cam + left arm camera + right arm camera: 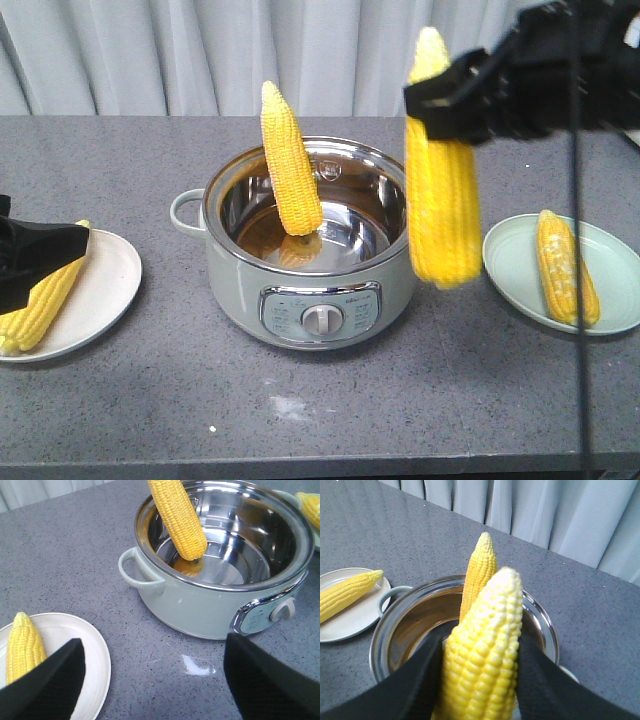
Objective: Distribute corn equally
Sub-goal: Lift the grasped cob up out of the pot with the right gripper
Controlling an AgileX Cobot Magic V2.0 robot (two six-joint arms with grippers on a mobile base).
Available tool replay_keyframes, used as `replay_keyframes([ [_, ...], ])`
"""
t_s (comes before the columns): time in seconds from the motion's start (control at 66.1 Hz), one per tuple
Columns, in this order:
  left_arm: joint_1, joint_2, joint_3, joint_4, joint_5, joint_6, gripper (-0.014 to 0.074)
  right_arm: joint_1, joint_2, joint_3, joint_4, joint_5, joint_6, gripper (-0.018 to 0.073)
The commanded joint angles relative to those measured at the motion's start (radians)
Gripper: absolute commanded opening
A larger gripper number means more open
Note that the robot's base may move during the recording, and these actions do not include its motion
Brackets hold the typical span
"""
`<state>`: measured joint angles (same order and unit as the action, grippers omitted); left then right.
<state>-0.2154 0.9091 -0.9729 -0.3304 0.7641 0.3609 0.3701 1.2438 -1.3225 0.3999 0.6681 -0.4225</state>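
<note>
My right gripper [450, 100] is shut on a corn cob [442, 200] near its pale tip. That cob hangs upright in the air just right of the electric pot [310, 250], and it fills the right wrist view [485, 660]. A second cob [290, 160] leans upright inside the pot. A third cob [565, 265] lies on the green plate [620, 260]. The fourth cob [45, 295] lies on the white plate [100, 290], partly hidden under my left gripper [30, 260]. That gripper [155, 680] is open and empty above the plate's edge.
The pot's handle [186, 210] sticks out to the left and its control knob [322, 319] faces the front. A black cable [579, 300] hangs down in front of the green plate. Grey curtains close off the back of the table.
</note>
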Motion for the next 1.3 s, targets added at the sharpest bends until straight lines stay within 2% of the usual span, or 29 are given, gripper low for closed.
replay_keyframes([
  [0.0,-0.005,-0.008,-0.023,-0.027,-0.063,0.001,0.0554,-0.004,-0.11,0.058,0.019,-0.087,-0.012,0.0151],
  [0.454,-0.005,-0.008,-0.023,-0.027,-0.063,0.001,0.0554,-0.004,-0.398,0.344,0.018,-0.027,-0.009,0.0151],
  [0.847,-0.005,-0.008,-0.023,-0.029,-0.101,-0.001,0.0554,-0.004,-0.447,0.383,0.016,0.037,-0.01,0.0151],
  [0.999,-0.005,-0.008,-0.026,-0.083,-0.123,-0.002,0.0554,-0.004,-0.447,0.383,0.018,0.034,-0.01,0.0151],
  [1.135,-0.005,-0.007,-0.062,-0.131,-0.119,0.043,0.0554,-0.004,-0.447,0.383,0.018,0.035,-0.01,0.0151],
  [1.286,-0.005,0.015,-0.183,-0.211,-0.095,0.102,0.0554,-0.004,-0.447,0.383,0.018,0.035,-0.01,0.0151],
])
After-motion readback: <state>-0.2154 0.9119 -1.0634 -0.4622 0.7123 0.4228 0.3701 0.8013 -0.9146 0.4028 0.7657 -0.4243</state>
